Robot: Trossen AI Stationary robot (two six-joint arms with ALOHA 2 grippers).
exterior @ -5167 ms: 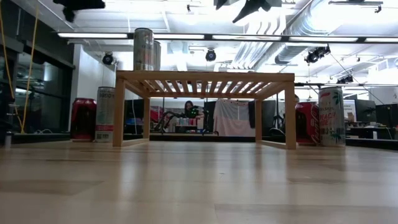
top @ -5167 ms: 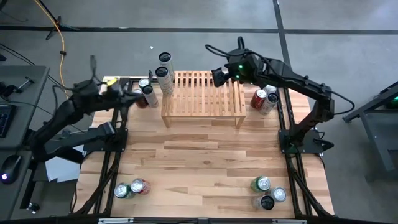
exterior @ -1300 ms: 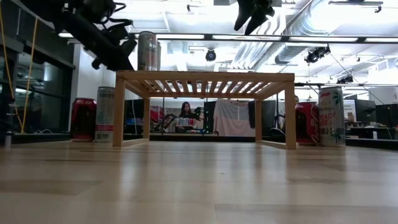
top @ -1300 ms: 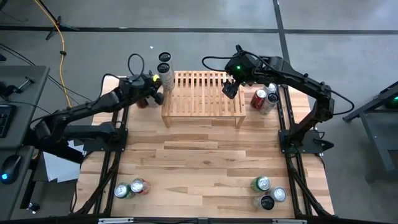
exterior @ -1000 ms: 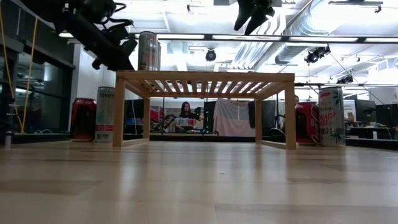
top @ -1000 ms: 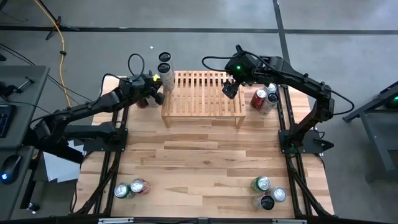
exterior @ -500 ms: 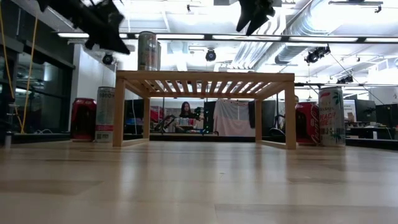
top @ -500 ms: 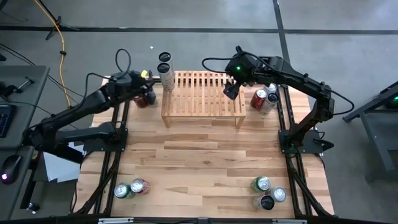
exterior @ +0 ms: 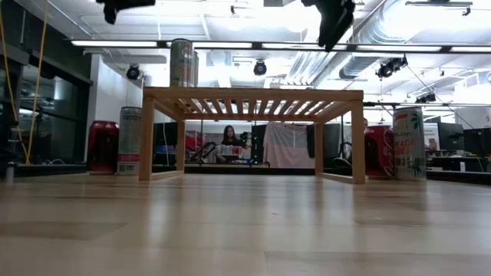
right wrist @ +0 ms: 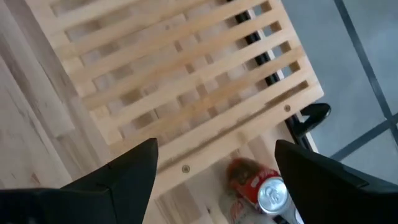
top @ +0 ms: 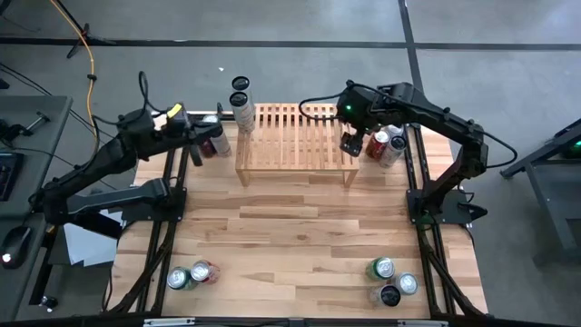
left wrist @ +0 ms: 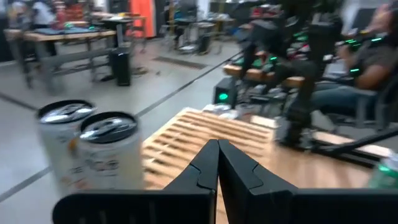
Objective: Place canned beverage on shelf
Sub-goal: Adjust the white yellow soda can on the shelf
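Shelf at the far middle of my table, two tall cans on its far-left corner.

From above, the shelf (top: 295, 143) shows as pale wood slats across two side legs, with two tall white cans (top: 241, 109) upright at its far-left corner; the low view (exterior: 253, 94) merges them into one silver cylinder (exterior: 182, 63) and shows open space beneath the slats. My right gripper (top: 351, 143) hangs over the shelf's right end, fingers spread wide and empty; its wrist camera sees the slats and a red can (right wrist: 261, 186) beyond that edge. My left gripper (top: 196, 138) sits left of the shelf, above the cans (top: 214, 139) standing there, fingers (left wrist: 217, 165) pressed together on nothing. More round cans cluster at the near-left (top: 192, 274) and near-right (top: 390, 280) corners of the plank table (top: 290, 236).
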